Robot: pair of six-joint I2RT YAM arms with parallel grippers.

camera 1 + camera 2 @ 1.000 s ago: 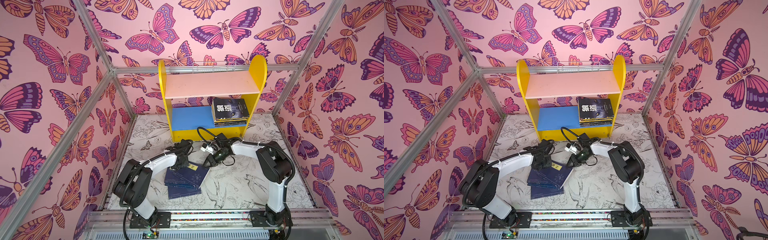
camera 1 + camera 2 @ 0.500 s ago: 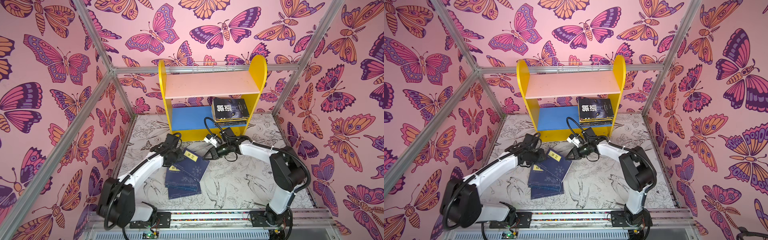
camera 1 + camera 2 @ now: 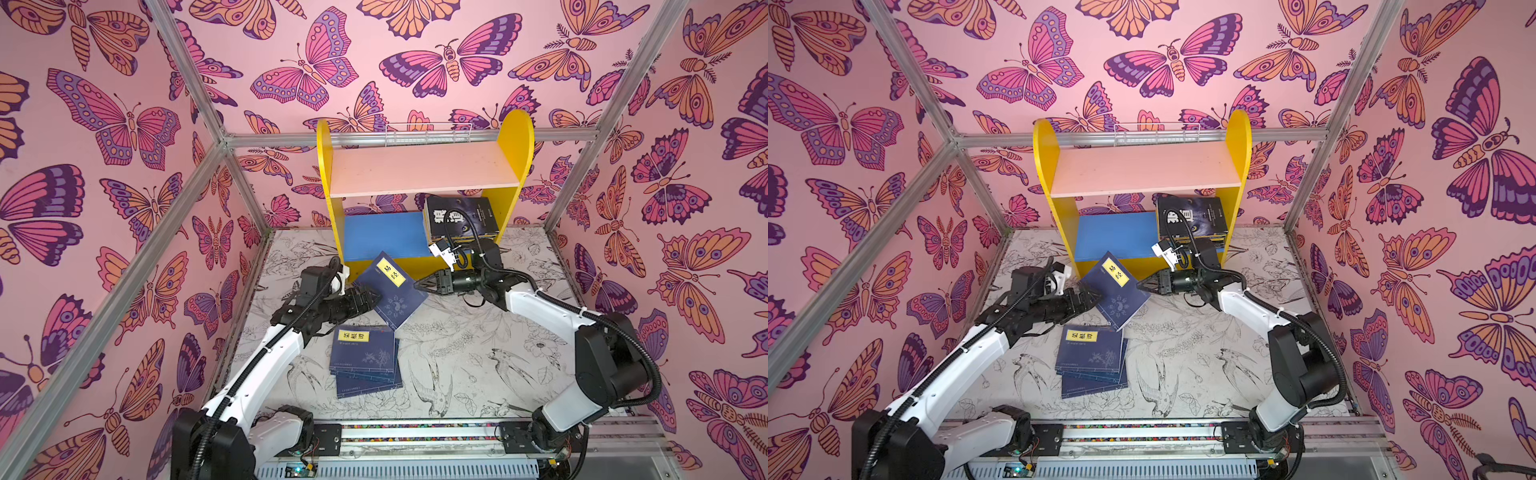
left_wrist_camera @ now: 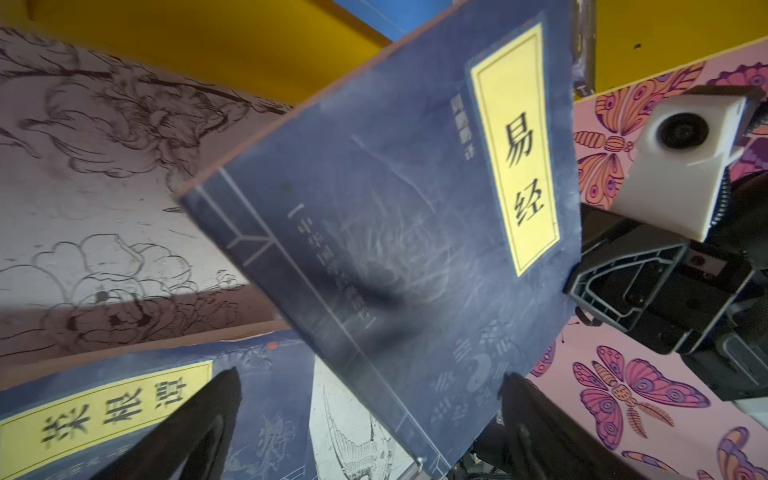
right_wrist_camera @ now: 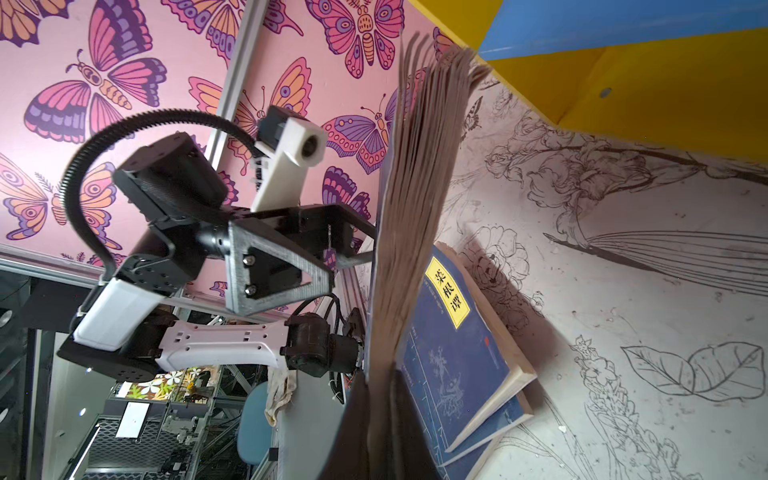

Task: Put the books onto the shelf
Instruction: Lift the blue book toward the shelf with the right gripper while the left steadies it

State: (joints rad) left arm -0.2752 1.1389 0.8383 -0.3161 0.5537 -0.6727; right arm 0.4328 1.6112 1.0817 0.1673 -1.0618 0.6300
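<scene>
Clamping one navy book (image 3: 392,297), right end effector (image 3: 417,286); floor stack (image 3: 365,353) three.

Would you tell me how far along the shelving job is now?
Done: a stack of books lies on the shelf's blue lower board. In hand: the right gripper pinches one navy book, the left gripper open beside it. Left: a pile of navy books on the table.

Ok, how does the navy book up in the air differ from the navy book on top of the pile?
The raised navy book is tilted, off the mat, pinched at its edge by the right gripper; the top pile book lies flat, cover up. The raised navy book's pages fan apart; the top pile book is closed. Their title characters differ. Both are thin navy paperbacks with yellow title labels.
</scene>
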